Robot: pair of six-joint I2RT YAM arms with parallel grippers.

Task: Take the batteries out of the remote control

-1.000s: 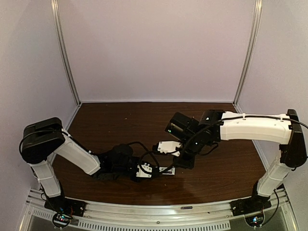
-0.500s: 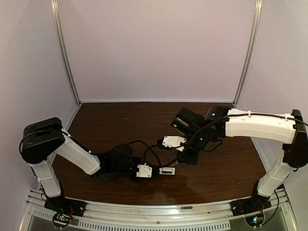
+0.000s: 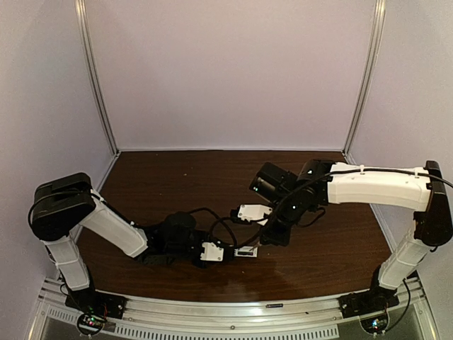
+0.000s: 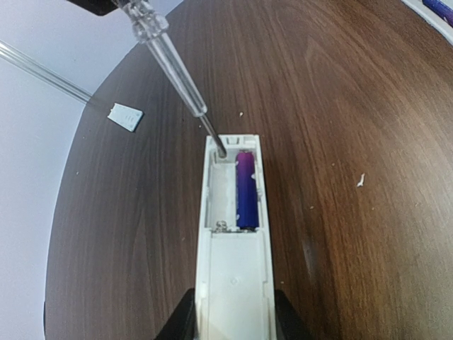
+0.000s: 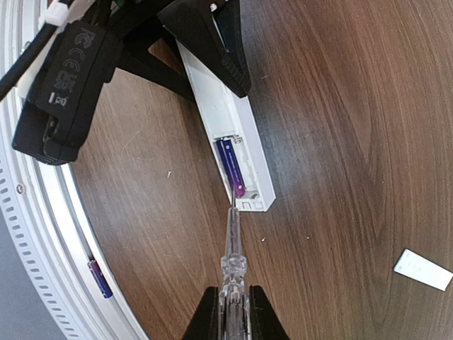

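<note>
In the left wrist view the white remote control (image 4: 233, 269) lies lengthwise on the brown table, my left gripper (image 4: 233, 322) shut on its near end. Its compartment is uncovered: one purple battery (image 4: 245, 188) sits in the right slot, and the left slot is bare. My right gripper (image 5: 232, 315) is shut on a clear-handled screwdriver (image 5: 231, 248). The screwdriver's metal tip (image 4: 220, 149) rests at the far end of the bare slot, beside the battery's end (image 5: 238, 188). From above, the remote control (image 3: 245, 251) lies between my left gripper (image 3: 228, 252) and my right gripper (image 3: 272, 232).
A thin white cover strip (image 5: 422, 270) lies flat on the table away from the remote, also seen as the strip (image 4: 124, 117). A loose purple battery (image 5: 99, 278) rests in the metal rail at the table's near edge. My left arm's black camera housing (image 5: 67, 78) is close by.
My right wrist swung a little to the right and back part of the way, the screwdriver still in its grip. The left gripper and the remote have stayed put.
</note>
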